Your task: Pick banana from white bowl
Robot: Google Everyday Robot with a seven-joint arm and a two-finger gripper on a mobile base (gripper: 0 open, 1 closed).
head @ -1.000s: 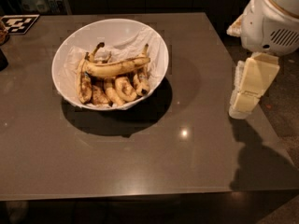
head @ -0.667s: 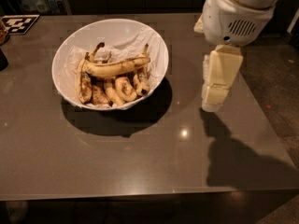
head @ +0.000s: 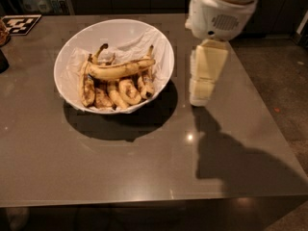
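The white bowl (head: 70, 49) sits on the grey table, left of centre, lined with crumpled white paper. The banana (head: 120, 70), long and yellow with brown speckles, lies across the top of several shorter, browner bananas in the bowl. My gripper (head: 201, 93) hangs from the white arm just right of the bowl, above the table, well above the bowl's height. It holds nothing that I can see.
The grey table (head: 144, 167) has its front edge near the bottom and its right edge beside the arm. A black-and-white marker tag (head: 20, 24) lies at the back left corner. A dark object (head: 3, 60) stands at the left edge.
The arm and gripper have moved left from the table's right edge toward the bowl. The bowl and bananas have not moved.
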